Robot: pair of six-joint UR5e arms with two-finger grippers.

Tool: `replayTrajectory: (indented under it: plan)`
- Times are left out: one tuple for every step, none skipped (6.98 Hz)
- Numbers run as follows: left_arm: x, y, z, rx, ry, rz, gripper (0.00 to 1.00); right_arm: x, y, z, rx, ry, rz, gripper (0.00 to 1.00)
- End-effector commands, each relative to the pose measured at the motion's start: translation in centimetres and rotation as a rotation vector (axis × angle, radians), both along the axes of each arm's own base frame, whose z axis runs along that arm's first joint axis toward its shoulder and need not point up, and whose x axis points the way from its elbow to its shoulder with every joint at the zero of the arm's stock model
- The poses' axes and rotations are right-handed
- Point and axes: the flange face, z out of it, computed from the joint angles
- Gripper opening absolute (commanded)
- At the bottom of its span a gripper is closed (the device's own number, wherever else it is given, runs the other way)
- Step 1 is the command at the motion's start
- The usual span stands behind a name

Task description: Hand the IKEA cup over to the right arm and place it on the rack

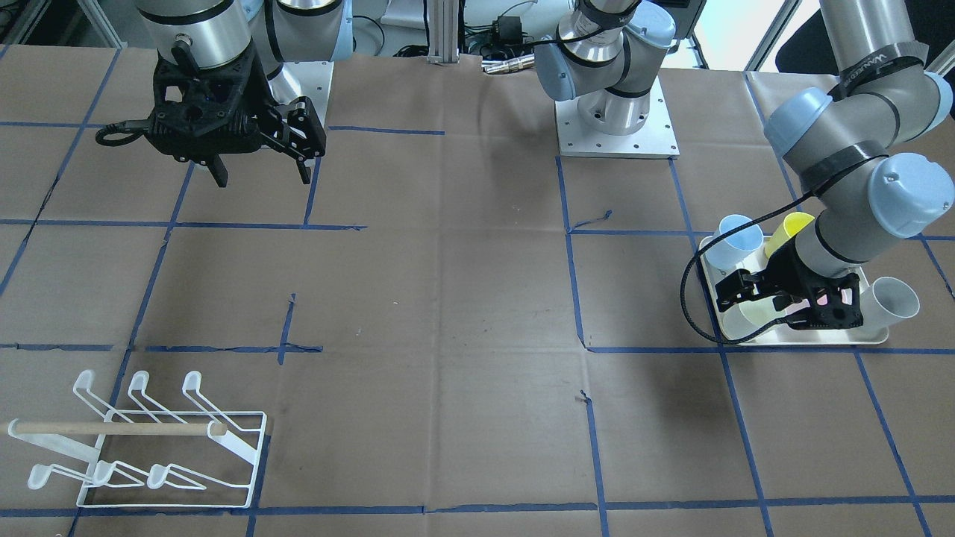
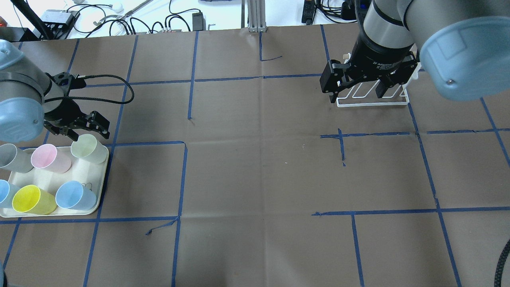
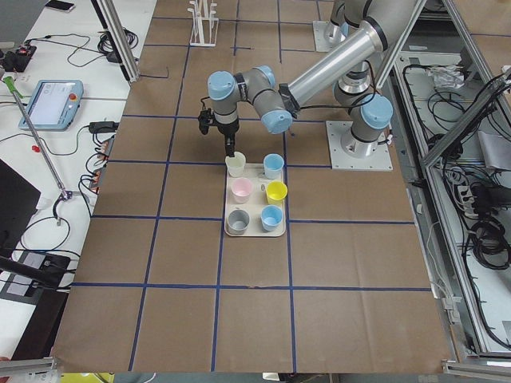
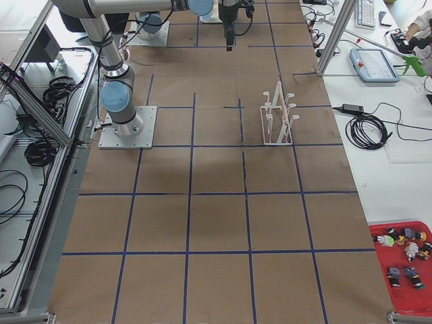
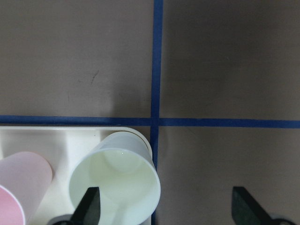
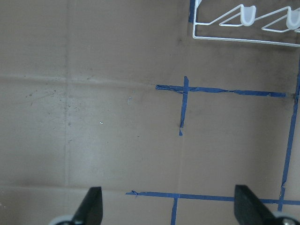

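On the cream rectangular tray (image 2: 92, 175), six plastic cups stand upright. The pale green plastic cup (image 2: 89, 148), in the tray's far corner toward the table's middle, looks like the one to hand over. The left arm's black two-finger gripper (image 2: 91, 136) hovers right above it, fingers spread wide. In the left wrist view one fingertip (image 5: 90, 206) is over the cup's mouth and the other is out over bare brown paper, so one side of the cup's wall sits about midway. To grip well, I judge it should drop straight, one finger inside and one outside, clear of the pink cup (image 5: 21, 183) just beside, then pinch gently. Well apart to the right, the right arm's gripper (image 2: 356, 95) hangs spread and empty near the white wire rack (image 2: 372, 104).
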Motion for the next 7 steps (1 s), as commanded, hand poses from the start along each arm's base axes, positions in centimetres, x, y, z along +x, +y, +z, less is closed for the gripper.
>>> replayTrajectory:
  plan:
    - [-0.4, 0.9, -2.2, 0.009, 0.001, -0.003, 0.99, 0.1, 0.1, -0.1, 0.000, -0.001, -0.002, 1.00]
    - [-0.5, 1.2, -3.0, 0.026, 0.006, -0.004, 0.99, 0.0, 0.1, 0.1, -0.002, -0.007, -0.005, 1.00]
    - [-0.2, 1.3, -3.1, 0.036, -0.013, -0.006, 0.99, 0.1, 0.1, 0.1, -0.002, -0.010, -0.004, 1.00]
    - [0.5, 1.4, -3.4, 0.060, -0.071, -0.004, 0.99, 0.1, 0.1, 0.1, -0.003, -0.010, -0.004, 1.00]
    - [0.5, 1.4, -3.4, 0.061, -0.073, -0.001, 0.99, 0.1, 0.0, 0.0, -0.002, -0.009, -0.004, 1.00]
    - [0.5, 1.5, -3.5, 0.062, -0.071, 0.001, 0.99, 0.1, 0.0, 0.0, -0.002, -0.010, -0.004, 1.00]
    - [0.5, 1.4, -3.3, 0.055, -0.071, 0.001, 0.96, 0.2, 0.1, 0.1, -0.003, -0.012, -0.003, 1.00]
